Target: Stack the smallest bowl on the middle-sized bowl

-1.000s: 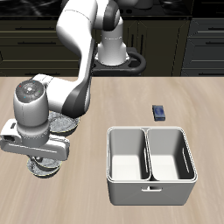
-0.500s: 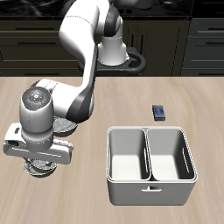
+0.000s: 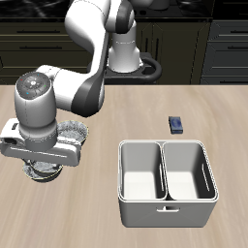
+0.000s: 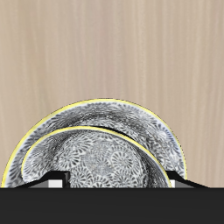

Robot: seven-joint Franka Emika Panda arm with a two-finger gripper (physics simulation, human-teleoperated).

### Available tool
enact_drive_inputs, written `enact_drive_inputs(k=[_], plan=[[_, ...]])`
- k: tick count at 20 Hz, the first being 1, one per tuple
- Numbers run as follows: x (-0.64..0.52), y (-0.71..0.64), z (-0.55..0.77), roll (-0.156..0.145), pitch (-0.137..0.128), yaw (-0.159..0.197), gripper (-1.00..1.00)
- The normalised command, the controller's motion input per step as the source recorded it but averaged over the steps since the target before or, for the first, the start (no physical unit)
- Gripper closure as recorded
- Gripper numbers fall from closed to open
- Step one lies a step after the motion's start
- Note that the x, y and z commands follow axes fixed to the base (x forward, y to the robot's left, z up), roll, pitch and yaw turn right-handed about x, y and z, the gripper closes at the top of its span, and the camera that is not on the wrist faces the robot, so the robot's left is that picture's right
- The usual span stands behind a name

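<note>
Table: pale wood-grain table, the boards running lengthwise under my wrist camera; it is bare around the bowls.
Room: dark cabinets with handle bars stand behind the table's back edge.
Other things: a grey bin with two compartments stands near the front edge, well apart from the bowls; a small dark block lies farther back than the bin; any marking on it is too small to read.
Small bowl: the small bowl is silvery grey with a fine flower-like pattern inside and a thin yellowish rim; from my wrist it shows inside the rim of the wide bowl.
Wide bowl: same pattern and yellowish rim; it is lifted off the table, directly under my tool; I cannot tell whether the small bowl rests in it or hangs above it.
Third bowl: another bowl sits just behind, half hidden by my arm.
Tool: my pale fingers stand either side of the small bowl, close to its rim; I cannot tell whether they press on it.
</note>
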Motion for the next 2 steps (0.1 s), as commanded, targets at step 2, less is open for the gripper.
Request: enact_drive_inputs(k=[2], plan=[[-0.11, 0.05, 0.48, 0.04, -0.067, 0.012, -1.0]])
